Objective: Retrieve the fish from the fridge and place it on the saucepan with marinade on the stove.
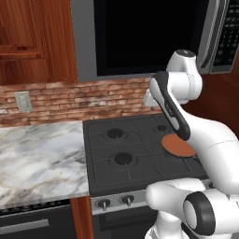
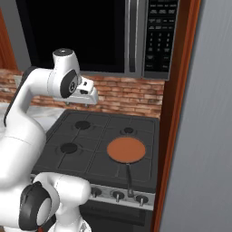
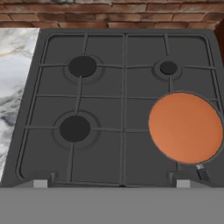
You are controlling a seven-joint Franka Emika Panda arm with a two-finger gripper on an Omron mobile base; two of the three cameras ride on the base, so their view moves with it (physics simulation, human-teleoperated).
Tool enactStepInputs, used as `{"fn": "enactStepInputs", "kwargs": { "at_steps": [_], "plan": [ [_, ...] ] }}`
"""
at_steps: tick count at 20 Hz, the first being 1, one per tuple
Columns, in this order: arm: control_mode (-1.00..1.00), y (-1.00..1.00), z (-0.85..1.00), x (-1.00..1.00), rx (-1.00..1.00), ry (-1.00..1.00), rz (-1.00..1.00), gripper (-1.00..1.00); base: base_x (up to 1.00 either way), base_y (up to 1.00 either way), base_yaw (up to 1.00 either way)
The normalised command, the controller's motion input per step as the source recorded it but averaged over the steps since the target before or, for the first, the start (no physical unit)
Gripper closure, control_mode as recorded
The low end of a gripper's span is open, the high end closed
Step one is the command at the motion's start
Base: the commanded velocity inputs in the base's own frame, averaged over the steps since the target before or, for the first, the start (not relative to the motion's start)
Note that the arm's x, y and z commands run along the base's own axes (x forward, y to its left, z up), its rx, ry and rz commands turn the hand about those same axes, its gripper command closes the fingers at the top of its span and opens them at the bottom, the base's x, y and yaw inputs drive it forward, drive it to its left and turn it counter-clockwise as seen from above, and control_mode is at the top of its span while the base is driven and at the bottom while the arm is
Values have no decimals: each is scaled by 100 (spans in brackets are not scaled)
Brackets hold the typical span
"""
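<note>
Hovering my gripper [image 3: 112,183] high over the stove [image 3: 122,109], fingers spread wide apart with nothing between them. I see open air below the hand across all four burners. The saucepan [image 2: 126,150] sits on the front right burner, close to the cooktop's right edge and near the grey fridge [image 2: 204,136] side panel. The marinade [image 3: 186,127] forms a flat, smooth reddish-brown disc; a thin dark handle points toward the knobs [image 2: 118,195]. Black matte grates, veined marble counter [image 1: 37,158] left, rough brick backsplash [image 1: 70,100] behind. I can't spot the fish.
</note>
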Motion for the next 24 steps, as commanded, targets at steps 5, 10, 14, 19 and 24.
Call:
{"fn": "enactStepInputs", "kwargs": {
  "at_steps": [5,10,14,19,24],
  "plan": [
    [100,0,0,0,0,0,0,-100,-88,3,0],
    [100,0,0,0,0,0,0,-100,-100,3,-3],
    [100,0,0,0,0,0,0,-100,-98,9,3],
    [100,0,0,0,0,0,0,-100,-22,29,86],
    [100,0,0,0,0,0,0,-100,-10,6,100]
  ]
}}
